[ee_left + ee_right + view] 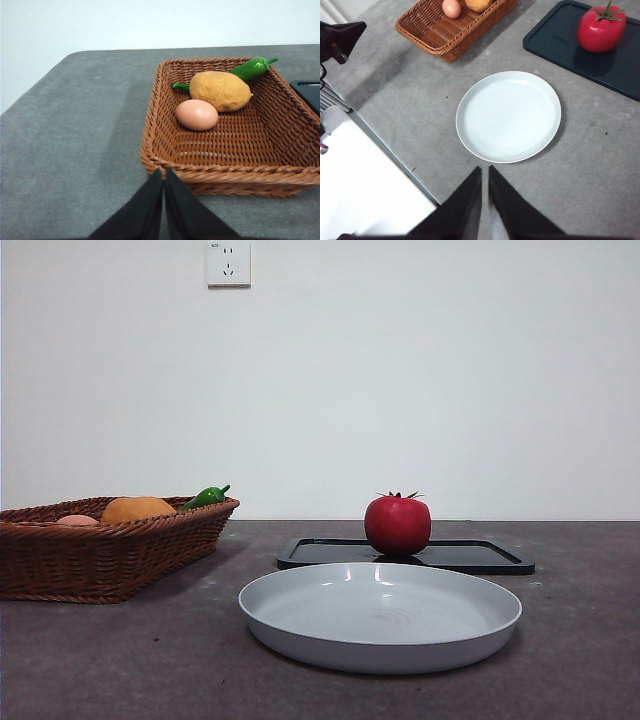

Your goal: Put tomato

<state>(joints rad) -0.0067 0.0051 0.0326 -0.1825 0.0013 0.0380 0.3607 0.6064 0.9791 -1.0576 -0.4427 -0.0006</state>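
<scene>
While both arms wait with nothing held, the tomato (pixel 397 525) stands untouched on the black tray (pixel 480 556).
Front view: I see it right of centre, behind the grey plate (pixel 380 616); the basket (pixel 100 550) sits at left. Left wrist view: the left gripper (pixel 163 175) has its jaws pressed together, before the basket. Right wrist view: the right gripper (pixel 484 172) shows jaws nearly together, tomato at upper right. I judge the right arm better placed: I would spread the jaws, descend over the stem, grip the flanks gently.
</scene>
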